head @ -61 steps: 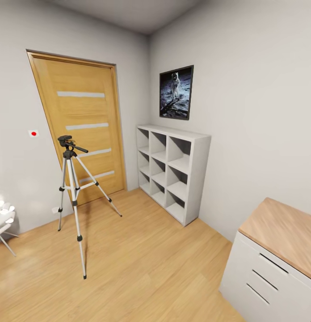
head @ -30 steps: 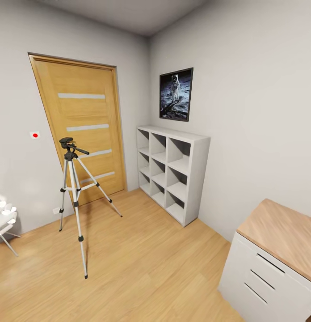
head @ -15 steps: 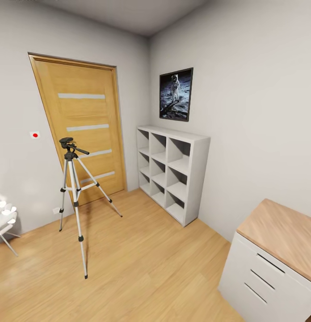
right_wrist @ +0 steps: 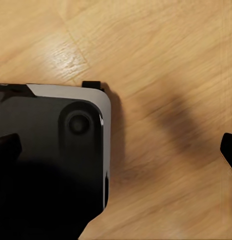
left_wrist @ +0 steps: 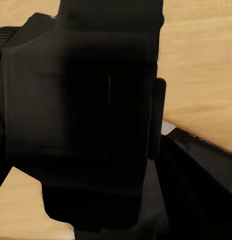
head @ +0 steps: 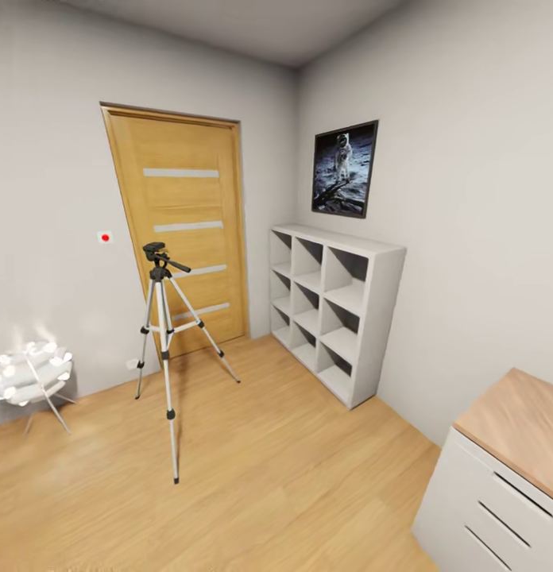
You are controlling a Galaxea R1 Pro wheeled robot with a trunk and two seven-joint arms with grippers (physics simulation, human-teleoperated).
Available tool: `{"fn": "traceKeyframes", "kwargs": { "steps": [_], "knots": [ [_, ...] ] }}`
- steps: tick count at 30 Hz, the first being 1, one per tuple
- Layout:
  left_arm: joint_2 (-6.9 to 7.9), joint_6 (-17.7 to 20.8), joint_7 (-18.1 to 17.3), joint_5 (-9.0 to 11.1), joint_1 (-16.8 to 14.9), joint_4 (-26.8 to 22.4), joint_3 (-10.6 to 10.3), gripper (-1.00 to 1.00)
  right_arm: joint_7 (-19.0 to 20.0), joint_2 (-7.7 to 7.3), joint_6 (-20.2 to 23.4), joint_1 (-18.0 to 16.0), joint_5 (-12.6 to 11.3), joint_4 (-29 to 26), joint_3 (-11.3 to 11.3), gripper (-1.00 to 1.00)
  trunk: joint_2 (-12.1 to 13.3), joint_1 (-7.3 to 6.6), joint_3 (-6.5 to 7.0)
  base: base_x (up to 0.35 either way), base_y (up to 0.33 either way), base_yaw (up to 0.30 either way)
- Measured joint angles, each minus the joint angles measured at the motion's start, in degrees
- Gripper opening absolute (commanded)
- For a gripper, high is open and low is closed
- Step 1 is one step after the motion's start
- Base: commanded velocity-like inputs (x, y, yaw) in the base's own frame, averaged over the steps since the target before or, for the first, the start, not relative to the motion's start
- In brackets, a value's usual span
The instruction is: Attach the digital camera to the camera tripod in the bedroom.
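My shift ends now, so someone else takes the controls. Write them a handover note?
Right gripper: open, empty, over wood floor.
Left gripper: cannot tell; a black bulk blocks its wrist view, possibly the digital camera.
Camera tripod stands by the door, head bare.
Done: robot in the bedroom.
Left: approach, attach the camera.

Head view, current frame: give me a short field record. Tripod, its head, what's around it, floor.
room: bedroom, pale grey walls
camera tripod: upright on three spread legs, in front of the wooden door
tripod head: black, nothing mounted on top, pan handle sticking out sideways
cube shelf: white, against the wall under the astronaut picture
lamp: glowing, low by the wall, apart from the tripod
dresser: white, wood top, nearest the viewer
floor: light wood planks
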Motion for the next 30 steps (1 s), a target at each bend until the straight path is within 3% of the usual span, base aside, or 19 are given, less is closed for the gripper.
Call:
{"fn": "traceKeyframes", "kwargs": {
  "steps": [7, 11, 18, 26, 30],
  "knots": [
    [-0.36, 0.1, 0.0, 3.3, 0.0, 0.0, 0.3, -1.0, 0.2, -0.11, -0.1, 0.0, 0.6, -0.1, 0.4, 1.0, 0.0, 0.0, 0.0, 0.0, 0.0, 0.297],
    [-0.64, 0.0, 0.0, 5.0, 0.0, 0.0, 0.3, -1.0, 0.7, 0.31, 0.0, 0.0, 2.8, -0.1, 0.6, 1.0, 0.0, 0.0, 0.0, 0.0, 0.0, 0.3],
    [-0.69, -1.0, 0.0, 5.5, 0.0, 0.0, 0.2, -1.0, 0.8, 0.9, -0.3, 0.0, 7.3, -0.1, 0.6, 1.0, 0.0, 0.0, 0.0, 0.0, 0.0, 0.3],
    [-0.75, -3.6, 0.5, 5.7, 0.0, 0.1, 0.2, -1.0, 0.9, 1.07, 0.0, 0.0, 8.6, -0.1, 0.7, 1.0, 0.0, 0.0, 0.0, 0.0, 0.0, 0.3],
    [-0.81, -4.1, 2.7, 5.9, 0.0, 0.1, 0.2, -1.0, 0.9, 1.08, -0.1, 0.0, 8.8, -0.1, 0.7, 1.0, 0.0, 0.0, 0.0, 0.0, 0.0, 0.3]
  ]
}}
